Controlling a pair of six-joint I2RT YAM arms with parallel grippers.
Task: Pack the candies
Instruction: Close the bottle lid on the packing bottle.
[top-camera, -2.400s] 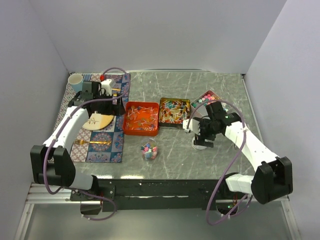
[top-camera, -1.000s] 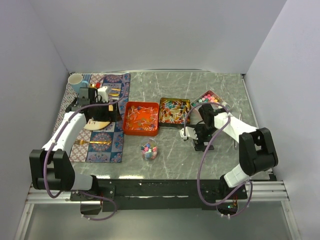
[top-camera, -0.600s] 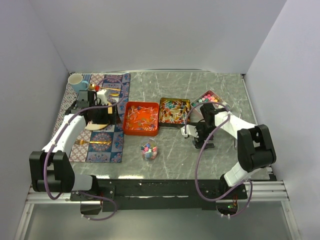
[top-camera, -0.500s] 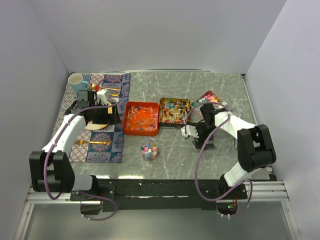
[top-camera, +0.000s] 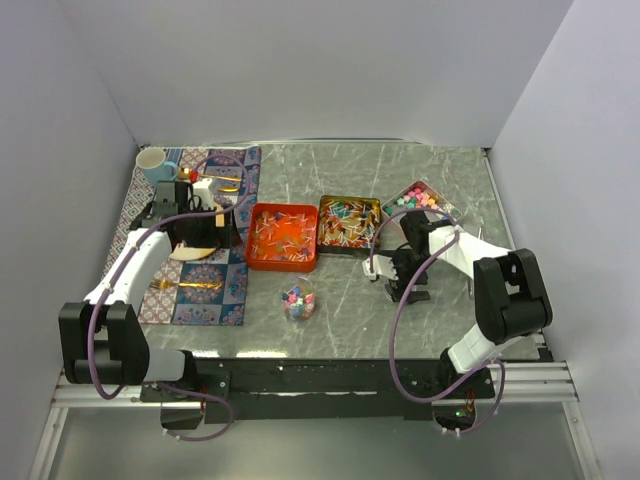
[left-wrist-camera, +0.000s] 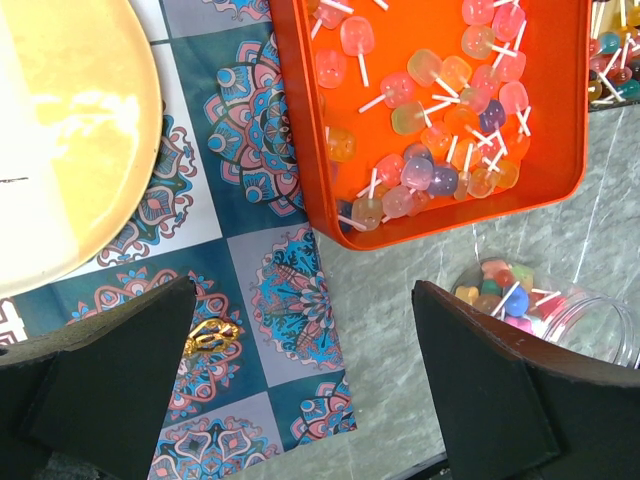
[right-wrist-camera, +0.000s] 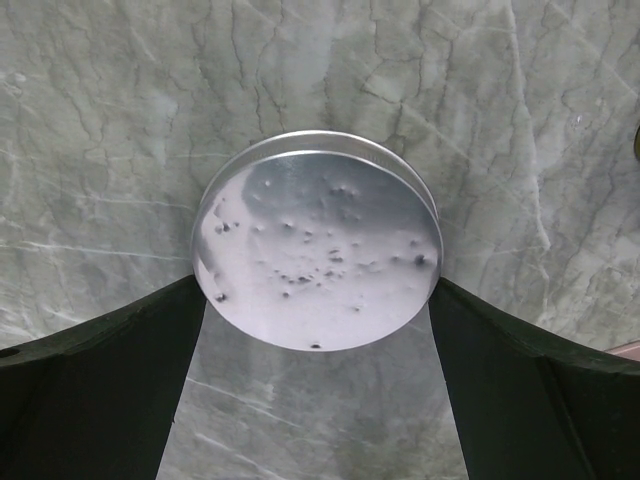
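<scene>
Candies lie in three open containers: lollipops in an orange tray (top-camera: 282, 236) (left-wrist-camera: 440, 110), more lollipops in a dark tin (top-camera: 349, 221), ball-like ones in a small tin (top-camera: 417, 198). A clear jar (top-camera: 298, 300) (left-wrist-camera: 545, 312) at the table's front holds mixed candies. My right gripper (top-camera: 406, 282) (right-wrist-camera: 315, 292) is open low over a round silver lid (right-wrist-camera: 318, 240), one finger on each side of its near half. My left gripper (top-camera: 198, 218) (left-wrist-camera: 305, 400) hangs open above the patterned placemat (left-wrist-camera: 290, 290), left of the orange tray, with nothing between its fingers.
A pale yellow plate (left-wrist-camera: 70, 150) and a gold cutlery piece (left-wrist-camera: 212, 335) lie on the placemat. A mug (top-camera: 151, 163) stands at the back left corner. Bare grey stone table (top-camera: 350, 320) shows around the jar and the lid.
My right arm has folded in and brought its gripper down around the lid. The left gripper has drifted slightly over the placemat. Both stay open.
</scene>
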